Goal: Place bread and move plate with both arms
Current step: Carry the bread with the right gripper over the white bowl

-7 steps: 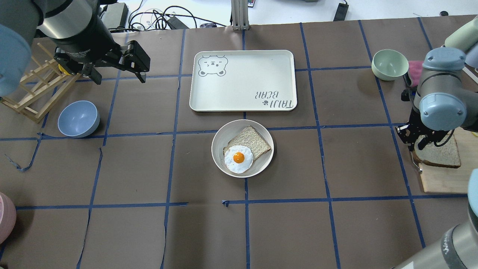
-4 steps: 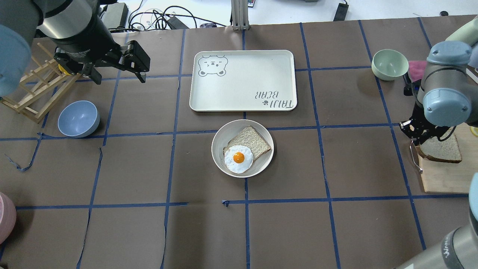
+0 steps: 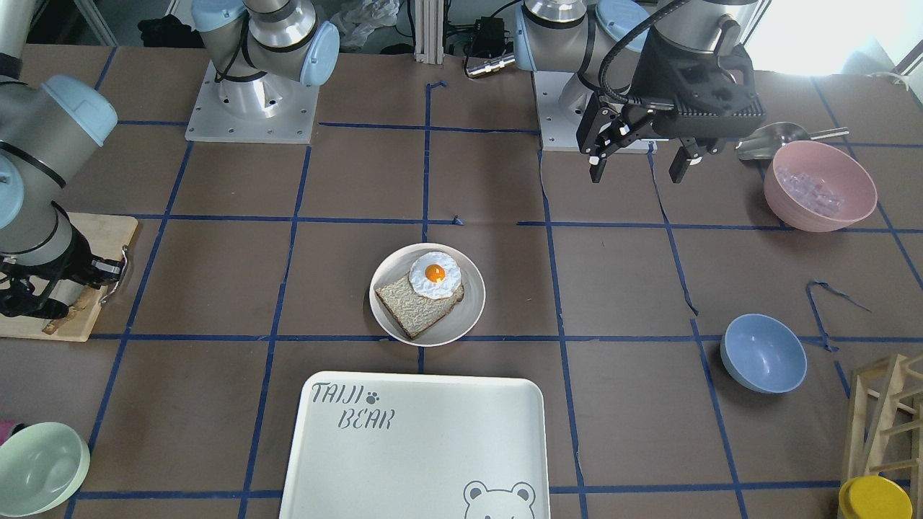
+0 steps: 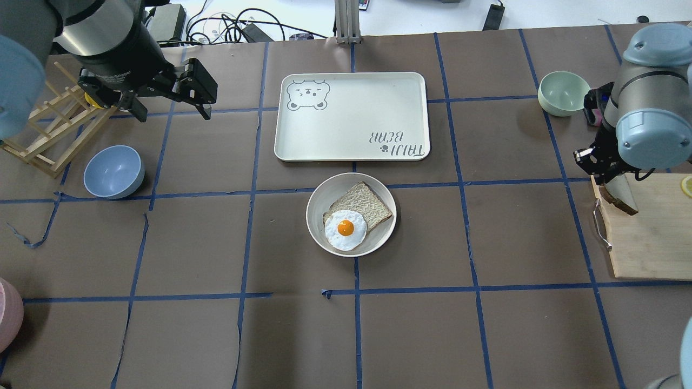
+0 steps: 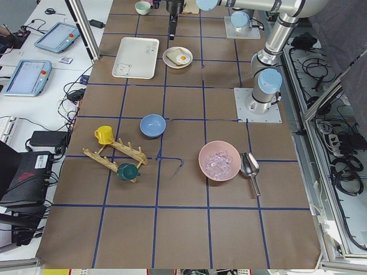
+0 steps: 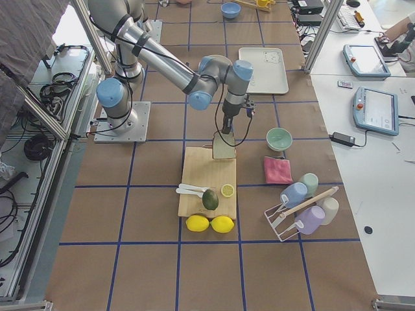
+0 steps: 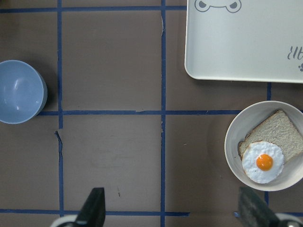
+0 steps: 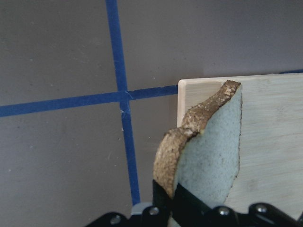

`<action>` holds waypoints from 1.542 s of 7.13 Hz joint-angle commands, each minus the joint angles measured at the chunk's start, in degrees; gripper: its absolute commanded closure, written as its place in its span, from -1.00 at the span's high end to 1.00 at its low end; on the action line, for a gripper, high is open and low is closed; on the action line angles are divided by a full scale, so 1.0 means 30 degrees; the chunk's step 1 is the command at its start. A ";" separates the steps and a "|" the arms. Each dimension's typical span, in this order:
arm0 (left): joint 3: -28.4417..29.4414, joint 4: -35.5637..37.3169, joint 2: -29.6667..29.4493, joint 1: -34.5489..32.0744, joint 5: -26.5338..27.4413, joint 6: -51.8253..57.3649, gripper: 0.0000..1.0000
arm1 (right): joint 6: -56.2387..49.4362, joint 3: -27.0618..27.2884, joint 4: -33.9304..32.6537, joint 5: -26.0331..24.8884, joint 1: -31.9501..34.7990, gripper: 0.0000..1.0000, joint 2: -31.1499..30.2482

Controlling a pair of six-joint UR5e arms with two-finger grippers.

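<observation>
While the right gripper (image 8: 174,204) is clamped on one crusted edge of the bread (image 8: 208,161), the slice stands nearly on edge rather than flat, its pale crumb facing the board side and its dark brown crust facing the bare worktop (image 4: 421,335). It sits at the corner of the wooden cutting board (image 4: 643,243) at the worktop's right end, on the side nearest the tray; whether its lower edge touches the board cannot be told. The overhead view shows only a narrow sliver of the slice below the right arm's wrist.

The plate (image 4: 314,216) rests at the worktop's centre, well apart from the held bread and just beside the long edge of the white "TAIJI BEAR" tray (image 4: 351,116), without touching it. On the plate lie a tanner slice (image 4: 365,202) and a fried egg (image 4: 345,229); the egg overlaps one corner of that slice.

The left gripper (image 3: 636,175) hangs above the worktop on the robot's left, its fingers spread wide apart and holding nothing. The left wrist view looks straight down between them at bare brown paper and blue tape lines. A blue bowl (image 4: 113,172) stands near it. A pale green bowl (image 4: 564,93) stands near the right arm, beyond the cutting board.
</observation>
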 commanded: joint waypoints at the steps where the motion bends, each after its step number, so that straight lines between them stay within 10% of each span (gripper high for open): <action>1: -0.0029 0.0000 0.0000 0.0029 0.0000 0.0000 1.00 | 0.4613 -0.0640 0.2695 0.1001 0.3456 -1.00 -0.1466; 5: -0.0030 0.0000 0.0000 0.0058 -0.0145 0.0029 1.00 | 1.7390 -0.2342 0.3564 0.4164 1.2977 -1.00 -0.0305; 11: -0.0030 0.0000 0.0000 0.0059 0.0000 0.0029 1.00 | 1.2035 -0.2837 -0.2706 0.3181 1.6074 -1.00 0.2159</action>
